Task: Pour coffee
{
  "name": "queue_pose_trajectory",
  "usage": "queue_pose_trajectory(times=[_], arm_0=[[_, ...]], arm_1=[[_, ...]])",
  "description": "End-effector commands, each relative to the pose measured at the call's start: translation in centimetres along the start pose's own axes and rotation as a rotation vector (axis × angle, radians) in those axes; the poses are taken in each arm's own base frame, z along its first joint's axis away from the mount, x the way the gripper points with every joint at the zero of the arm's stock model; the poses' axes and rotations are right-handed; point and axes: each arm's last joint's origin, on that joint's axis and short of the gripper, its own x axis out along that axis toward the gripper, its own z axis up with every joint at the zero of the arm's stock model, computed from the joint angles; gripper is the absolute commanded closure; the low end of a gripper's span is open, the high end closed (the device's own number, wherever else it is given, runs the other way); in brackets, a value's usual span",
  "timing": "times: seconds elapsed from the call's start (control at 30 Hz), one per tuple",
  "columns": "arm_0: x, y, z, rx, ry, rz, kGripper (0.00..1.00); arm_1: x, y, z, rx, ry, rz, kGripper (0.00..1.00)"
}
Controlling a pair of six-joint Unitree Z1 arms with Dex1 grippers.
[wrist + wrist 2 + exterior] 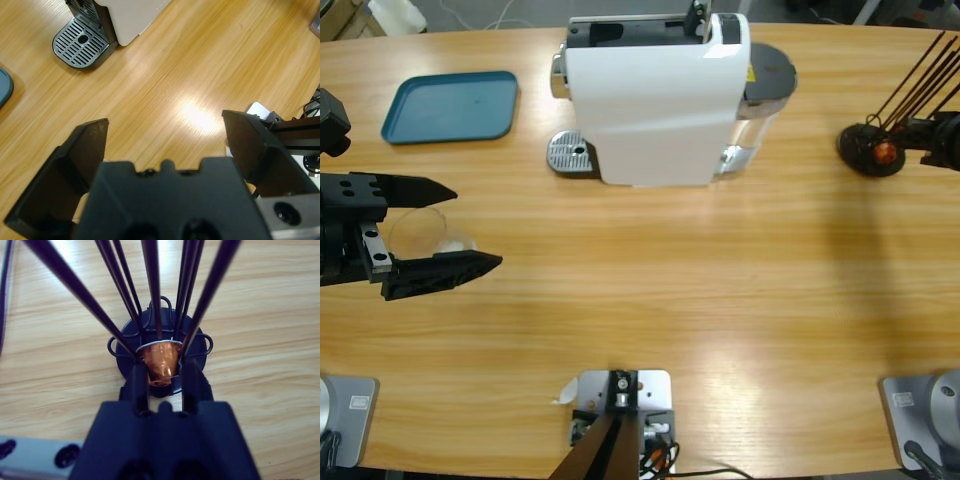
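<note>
The left gripper point(477, 226) stands wide open at the left edge of the table point(720, 290), one black jaw on the far side and one on the near side of a clear glass tumbler point(415, 232), which sits upright back between them, close to the gripper's body. The wood grain shows straight through the glass; whether any coffee lies in its bottom cannot be told from above. The left wrist view looks past the spread jaws at bare wood and does not catch the glass. The right gripper point(165, 372), at the far right edge, is closed on a shiny copper capsule point(161, 360), a jaw pressed to each side of it, low in a black wire rack point(125, 360) whose thin rods fan upward. Between the arms, at the far side, stands the big white coffee machine point(660, 100), its round metal drip grate point(570, 153) facing left. A blue tray point(450, 105) lies far left, well beyond the glass.
</note>
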Motion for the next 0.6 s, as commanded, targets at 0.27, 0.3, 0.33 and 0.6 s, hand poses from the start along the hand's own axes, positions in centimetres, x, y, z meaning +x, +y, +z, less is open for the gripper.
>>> queue_pose_trajectory(times=[0.27,0.3,0.33,0.6], arm_0=[[0.1,0.2,-1.0,-0.008,0.009,0.014,0.022],[0.1,0.2,-1.0,-0.008,0.010,0.014,0.023],[0.2,0.2,-1.0,-0.008,0.010,0.014,0.023],[0.2,0.1,-0.6,-0.007,0.003,0.012,0.023]], arm_1=[[-2.9,-0.2,1.8,0.006,-0.073,0.020,1.000],[-3.3,-0.2,2.0,0.007,-0.080,0.022,1.000],[-3.6,-0.2,2.2,0.005,-0.085,0.024,1.000],[-5.7,0.2,3.7,-0.005,-0.127,0.042,1.000]])
